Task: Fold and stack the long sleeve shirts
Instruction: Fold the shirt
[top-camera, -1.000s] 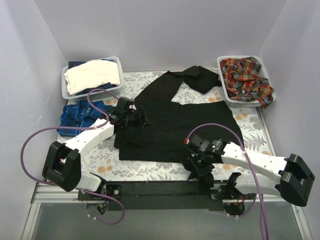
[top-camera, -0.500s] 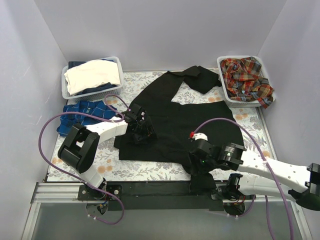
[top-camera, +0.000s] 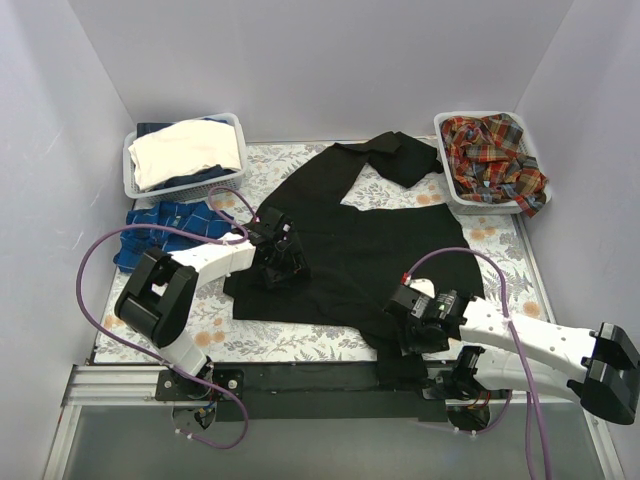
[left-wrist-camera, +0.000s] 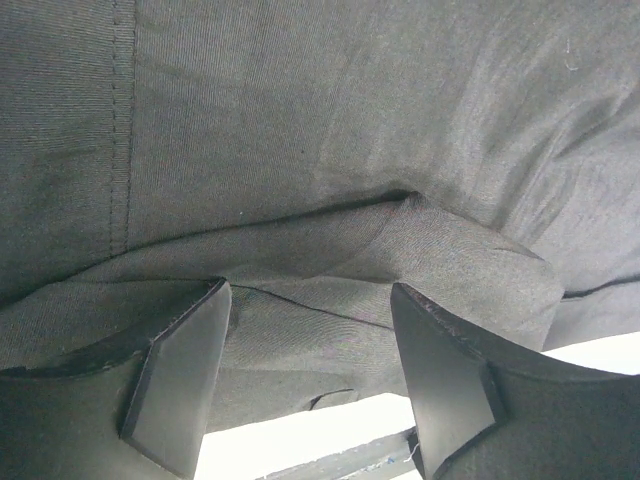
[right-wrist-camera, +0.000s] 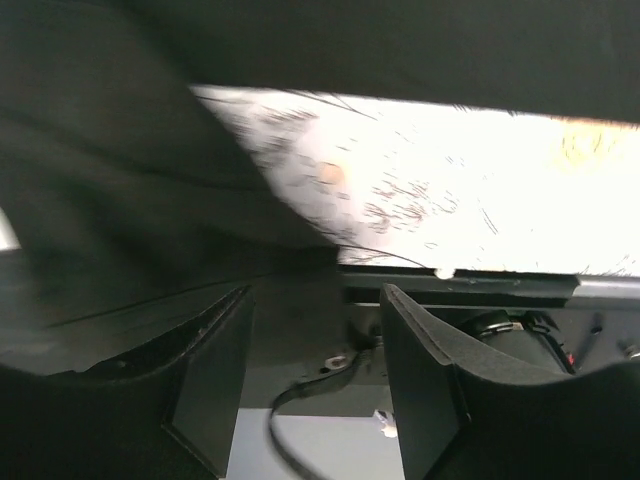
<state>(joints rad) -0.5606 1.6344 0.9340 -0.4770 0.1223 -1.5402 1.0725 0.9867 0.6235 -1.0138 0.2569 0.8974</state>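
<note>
Lying spread on the table (top-camera: 270, 340), the black shirt (top-camera: 370, 240) looks light, limp, apt to bunch; left gripper (top-camera: 282, 268) sits on its left edge, jaws parted over a fold; right gripper (top-camera: 410, 328) gapes empty at the near sleeve; pinching hem corners seems best

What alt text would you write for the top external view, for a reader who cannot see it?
A black shirt lies spread on a floral table, the left gripper on its left edge, the right gripper at its near sleeve. Red plaid shirts fill a far-right basket; a blue checked shirt lies left.
</note>
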